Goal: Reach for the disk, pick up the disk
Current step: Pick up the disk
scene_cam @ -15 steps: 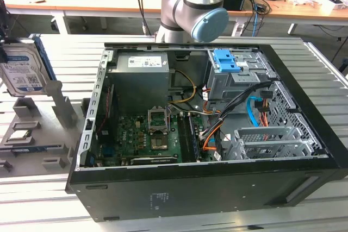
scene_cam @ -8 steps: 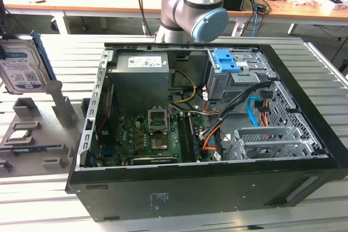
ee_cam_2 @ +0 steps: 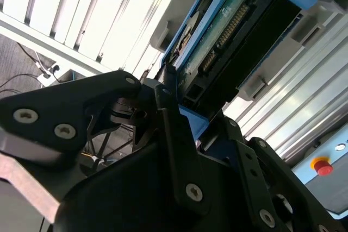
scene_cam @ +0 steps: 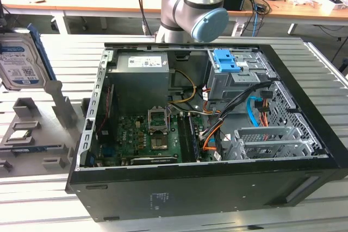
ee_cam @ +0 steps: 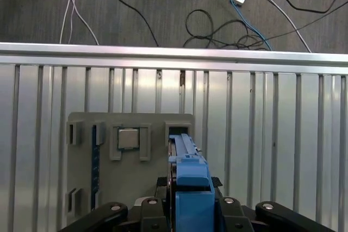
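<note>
Disk [ee_cam_2: 228, 42] inside gripper [ee_cam_2: 193, 110] | clamped | cut off at exterior view's left edge

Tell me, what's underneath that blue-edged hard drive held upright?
The disk is held on edge above a grey holder, which lies on the slatted metal table. The part of the holder directly beneath the disk is covered by the disk itself, so it cannot be seen.
</note>
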Controlling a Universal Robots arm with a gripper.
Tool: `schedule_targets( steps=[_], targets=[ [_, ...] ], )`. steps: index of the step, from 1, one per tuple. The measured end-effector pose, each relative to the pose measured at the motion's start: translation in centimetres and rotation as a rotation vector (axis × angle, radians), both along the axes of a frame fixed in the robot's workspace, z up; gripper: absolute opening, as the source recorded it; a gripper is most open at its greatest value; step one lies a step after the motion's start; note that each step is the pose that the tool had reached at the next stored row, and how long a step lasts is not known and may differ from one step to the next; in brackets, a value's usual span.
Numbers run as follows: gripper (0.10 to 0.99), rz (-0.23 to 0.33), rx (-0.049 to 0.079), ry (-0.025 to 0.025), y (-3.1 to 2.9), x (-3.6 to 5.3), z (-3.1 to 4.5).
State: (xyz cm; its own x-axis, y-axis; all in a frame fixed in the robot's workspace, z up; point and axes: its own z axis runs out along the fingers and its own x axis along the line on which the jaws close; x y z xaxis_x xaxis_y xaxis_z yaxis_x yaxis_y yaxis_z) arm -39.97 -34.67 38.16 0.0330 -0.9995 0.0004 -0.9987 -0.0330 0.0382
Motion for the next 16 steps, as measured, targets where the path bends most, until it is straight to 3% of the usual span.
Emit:
schedule_targets(
  steps=[13, 16],
  targets=[
    [0.369, 0.0, 0.0, 0.0, 0.0, 0.02, 2.22],
    [0.369, 0.0, 0.0, -0.0001, 0.0, 0.03, 3.23]
  ],
)
